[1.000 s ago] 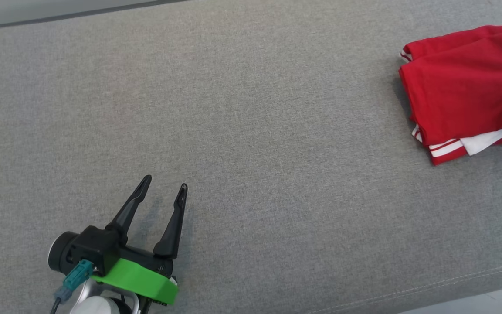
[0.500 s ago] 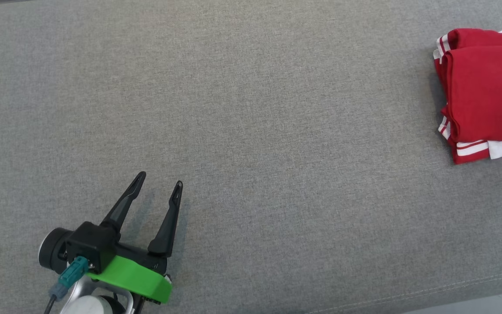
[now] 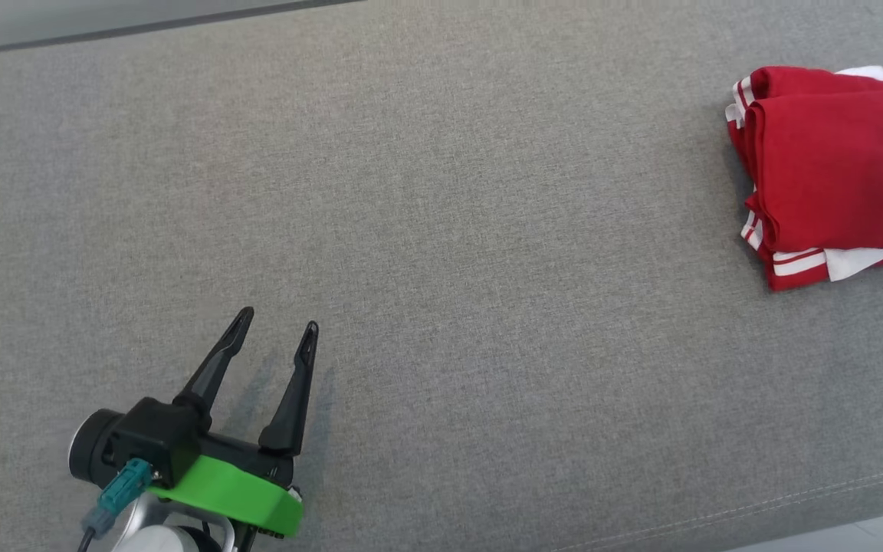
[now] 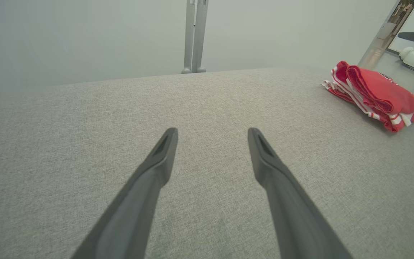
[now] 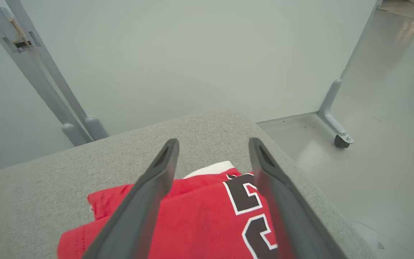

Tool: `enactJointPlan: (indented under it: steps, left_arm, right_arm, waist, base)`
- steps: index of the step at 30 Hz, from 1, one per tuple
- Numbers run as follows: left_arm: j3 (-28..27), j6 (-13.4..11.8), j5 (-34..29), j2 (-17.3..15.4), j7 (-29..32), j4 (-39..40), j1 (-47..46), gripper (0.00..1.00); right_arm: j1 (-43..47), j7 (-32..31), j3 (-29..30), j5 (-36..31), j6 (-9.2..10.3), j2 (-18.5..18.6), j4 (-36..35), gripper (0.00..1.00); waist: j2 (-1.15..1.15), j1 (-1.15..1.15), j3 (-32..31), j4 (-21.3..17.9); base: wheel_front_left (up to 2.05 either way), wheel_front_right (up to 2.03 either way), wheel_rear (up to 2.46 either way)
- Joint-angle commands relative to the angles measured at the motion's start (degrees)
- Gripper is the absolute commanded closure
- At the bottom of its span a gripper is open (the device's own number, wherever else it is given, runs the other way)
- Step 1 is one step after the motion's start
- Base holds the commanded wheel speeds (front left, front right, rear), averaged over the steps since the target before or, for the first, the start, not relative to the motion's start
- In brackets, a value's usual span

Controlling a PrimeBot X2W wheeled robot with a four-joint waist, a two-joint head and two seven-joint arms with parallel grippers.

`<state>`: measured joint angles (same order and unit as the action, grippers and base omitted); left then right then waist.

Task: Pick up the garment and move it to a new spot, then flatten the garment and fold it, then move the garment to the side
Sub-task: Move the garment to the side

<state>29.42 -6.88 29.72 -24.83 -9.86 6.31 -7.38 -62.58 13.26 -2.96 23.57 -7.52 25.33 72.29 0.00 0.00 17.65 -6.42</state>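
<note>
We see the folded red jersey (image 3: 832, 176), trimmed in white stripes and printed with black, white-edged numerals, lying on the grey fabric-covered desk (image 3: 441, 230). It rests near the desk's right end, in the far half of its top. It is a compact, roughly rectangular bundle; striped hems and a white inner layer peep out along its near and left sides.

Our left gripper (image 3: 279, 322) sits at the lower left of the head view, low over bare grey cloth and well apart from the jersey. Its jaws stand wide open with nothing between them. In the left wrist view the same gripper (image 4: 212, 132) shows its two dark fingers (image 4: 149, 180) parted over the desk, and the jersey (image 4: 376, 91) lies off to the upper right, by the desk's edge.

Our right gripper (image 5: 214, 142) hangs over the jersey (image 5: 199, 216). Its jaws are spread wide too and hold nothing: red cloth and numerals lie beneath and between the two fingers. Past the fingertips the desk rounds off at a corner, with pale grey floor (image 5: 390, 162) to the right and a white partition panel (image 5: 192, 54) behind, standing on a grey castered foot (image 5: 332, 124).
</note>
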Motion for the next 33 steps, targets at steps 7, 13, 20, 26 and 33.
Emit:
enactJointPlan:
  steps: [7, 13, 20, 26, 33]
  left_arm:
    - [-2.9, -2.1, 1.66, 1.47, -2.64, -1.59, 1.54, 0.0]
    - [-7.45, -4.92, 4.2, 4.06, -4.49, -2.84, 3.75, 0.0]
    - [-12.57, -6.32, 5.51, 6.31, -5.3, -2.64, 8.03, 0.0]
    - [-15.64, -7.13, 3.45, 6.35, -5.34, -1.9, 11.6, 0.0]
    - [-18.38, -8.0, 2.15, 7.1, -5.36, -2.4, 15.55, 0.0]
  right_arm:
    - [1.13, 1.42, -6.06, -1.22, 0.06, -3.23, -7.15, 0.0]
    - [5.82, 1.84, -11.87, 1.25, 0.06, -6.06, -15.37, 0.0]
    - [15.83, 1.92, -15.9, 2.7, 0.07, -8.76, -26.75, 0.0]
    - [26.76, 1.91, -12.95, -0.68, 0.06, -12.11, -37.24, 0.0]
    - [40.03, 1.92, -7.75, -9.21, 0.05, -18.48, -47.84, 0.0]
  waist:
    - [0.0, 0.0, -7.45, -0.78]
    - [0.0, 0.0, -13.15, -0.51]
    - [0.0, 0.0, -17.44, 0.3]
    - [0.0, 0.0, -18.44, 1.72]
    - [0.0, 0.0, -19.15, 3.62]
  base:
    - [0.0, 0.0, 0.0]
    - [0.0, 0.0, 0.0]
    - [0.0, 0.0, 0.0]
    - [0.0, 0.0, 0.0]
    - [0.0, 0.0, 0.0]
